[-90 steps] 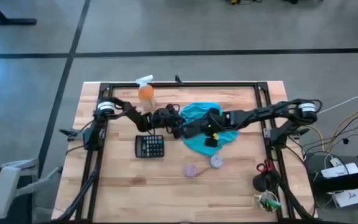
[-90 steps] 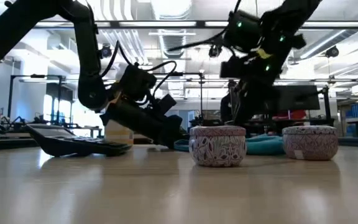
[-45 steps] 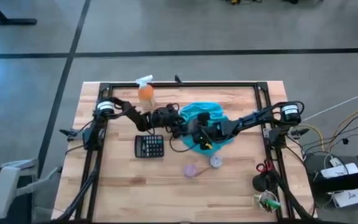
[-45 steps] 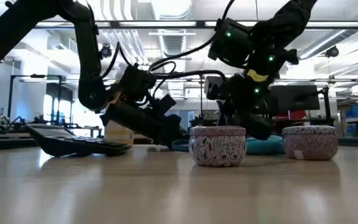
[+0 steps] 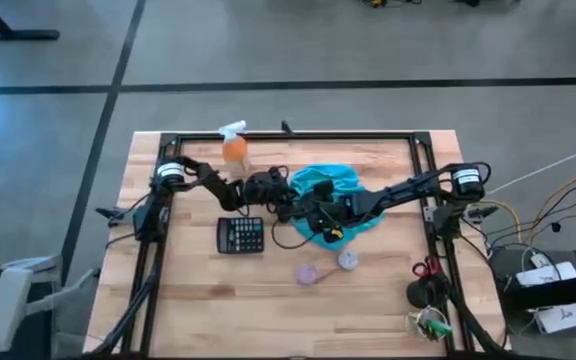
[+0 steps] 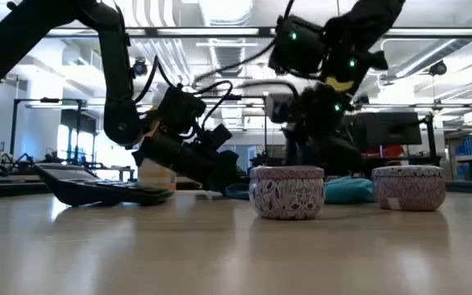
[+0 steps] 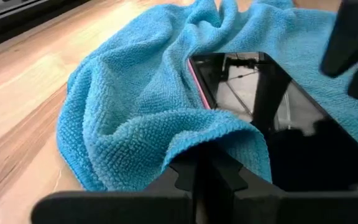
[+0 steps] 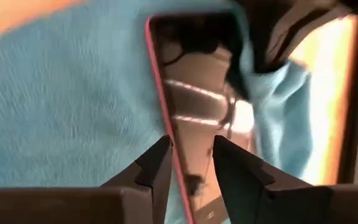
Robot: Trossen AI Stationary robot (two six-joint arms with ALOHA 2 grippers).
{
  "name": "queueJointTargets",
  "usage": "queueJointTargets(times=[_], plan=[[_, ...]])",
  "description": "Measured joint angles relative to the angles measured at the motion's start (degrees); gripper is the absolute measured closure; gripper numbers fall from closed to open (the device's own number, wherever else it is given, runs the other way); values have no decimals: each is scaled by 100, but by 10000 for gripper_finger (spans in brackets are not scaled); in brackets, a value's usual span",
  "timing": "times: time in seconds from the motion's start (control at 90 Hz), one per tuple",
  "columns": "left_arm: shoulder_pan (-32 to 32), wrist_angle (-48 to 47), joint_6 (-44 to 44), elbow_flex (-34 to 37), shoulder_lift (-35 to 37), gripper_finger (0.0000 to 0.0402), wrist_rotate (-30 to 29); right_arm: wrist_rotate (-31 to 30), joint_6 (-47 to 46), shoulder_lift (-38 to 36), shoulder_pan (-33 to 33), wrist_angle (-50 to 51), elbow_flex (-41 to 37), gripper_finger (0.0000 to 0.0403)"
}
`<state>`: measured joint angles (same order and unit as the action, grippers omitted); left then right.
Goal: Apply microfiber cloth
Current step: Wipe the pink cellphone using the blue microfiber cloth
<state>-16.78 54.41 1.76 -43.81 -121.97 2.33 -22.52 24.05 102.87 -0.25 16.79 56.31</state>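
Desk (image 5: pixel 168 300): a pale wooden top with a black frame round it, carrying everything below.

Microfiber cloth (image 5: pixel 320 180): it lay rumpled at the desk's middle, toward the far side, spread beneath a dark glossy phone with a pink edge (image 7: pixel 253 93). One fold was drawn up over the phone's far-left corner, which I judged was how the wipe across the glass would start.

Left claw (image 7: pixel 213 180): it reached in from the left and sat low on the cloth's left edge. Its fingers were pinched together on that raised fold, so the cloth was in its grip and draped over the fingertips. Holding the hem this way probably let it drag the fabric over the screen.

Right claw (image 8: pixel 191 162): it came from the right and hovered just over the phone, fingers slightly parted and holding nothing, straddling the pink edge. I judged it was set to steady the phone while the cloth moved. The cloth lay under and all round it.

Calculator (image 5: pixel 240 236): black, near-left of the cloth, apart from it.

Spray bottle (image 5: pixel 233 143): orange, standing at the far edge, left of the cloth.

Tins (image 6: pixel 286 192): two small patterned round tins stood near the cloth's near side, untouched.
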Motion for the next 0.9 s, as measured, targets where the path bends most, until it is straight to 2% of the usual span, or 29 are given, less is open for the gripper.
queueJointTargets(times=[0.133,0.289,0.378,0.622,0.9], plan=[[2,4,2,1,0,402,17,-112,124,284,-2,-215,-11,304],[4,2,2,0,0,402,20,-921,358,486,13,-462,19,297],[7,-8,2,0,0,402,20,-1040,500,470,4,-379,110,294],[12,-39,2,0,4,402,38,-1079,711,289,28,-278,457,301],[14,-39,-30,0,4,402,192,-579,748,280,-169,-298,752,326]])
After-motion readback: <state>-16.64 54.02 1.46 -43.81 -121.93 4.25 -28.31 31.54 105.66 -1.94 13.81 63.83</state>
